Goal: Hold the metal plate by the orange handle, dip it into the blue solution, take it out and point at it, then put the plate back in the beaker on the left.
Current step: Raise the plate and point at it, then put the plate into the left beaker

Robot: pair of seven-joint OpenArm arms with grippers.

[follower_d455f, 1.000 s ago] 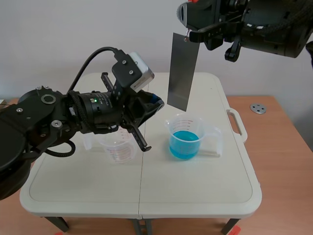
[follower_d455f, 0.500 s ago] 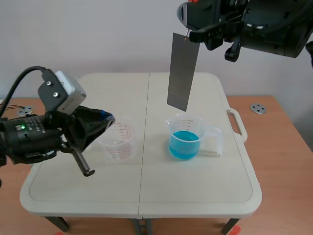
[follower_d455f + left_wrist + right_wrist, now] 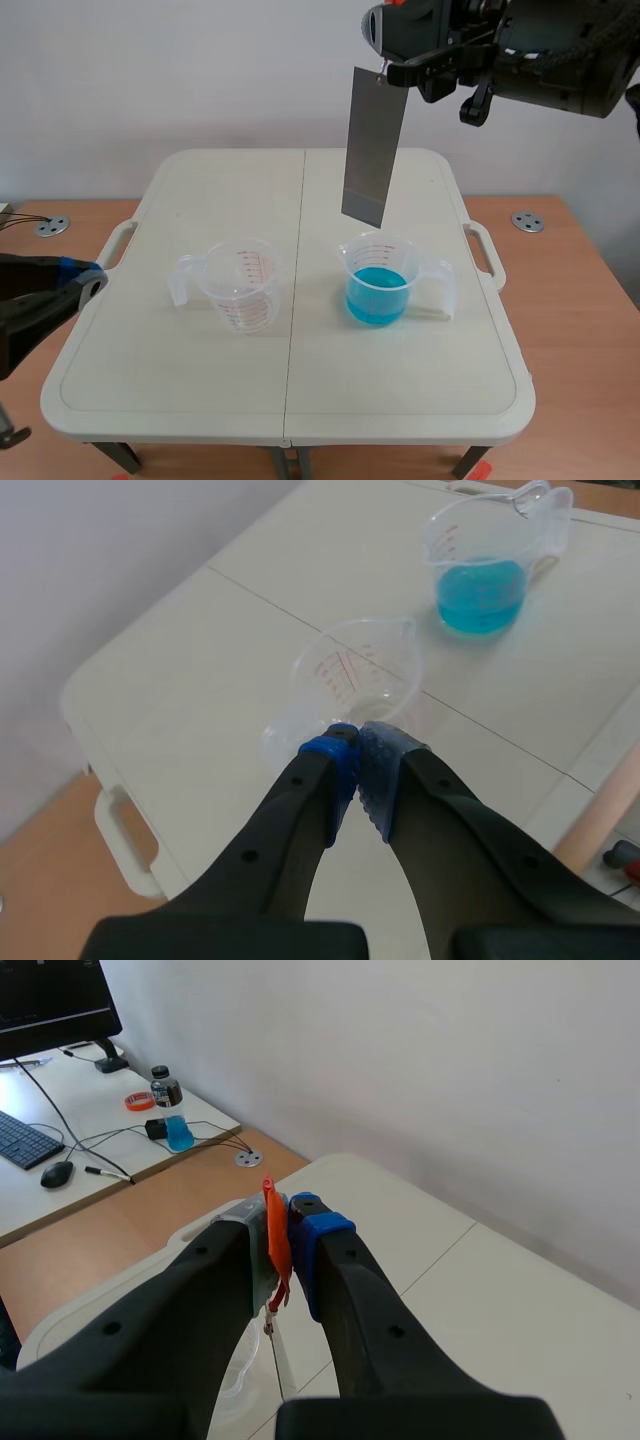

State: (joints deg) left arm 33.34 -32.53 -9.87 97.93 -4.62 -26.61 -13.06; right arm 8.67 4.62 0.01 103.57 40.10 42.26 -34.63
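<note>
A grey metal plate (image 3: 374, 147) hangs upright in the air above the beaker of blue solution (image 3: 378, 282). My right gripper (image 3: 392, 70) is high at the back, shut on the plate's orange handle (image 3: 275, 1239); in the right wrist view the handle sits pinched between the pads. The empty clear beaker (image 3: 239, 285) stands on the table's left half. My left gripper (image 3: 88, 281) is low at the table's left edge, shut on nothing. In the left wrist view its pads (image 3: 345, 763) meet just short of the empty beaker (image 3: 357, 674), with the blue beaker (image 3: 481, 567) farther ahead.
The white folding table (image 3: 290, 400) has a centre seam and handles at both sides. Round metal discs (image 3: 527, 221) lie on the wooden desk top at right and left. A desk with keyboard, mouse and bottle (image 3: 166, 1090) shows beyond the table in the right wrist view.
My left arm has pulled back from near the plate, leftward and slightly up, to the table's left edge. The right arm and the plate have stayed still.
</note>
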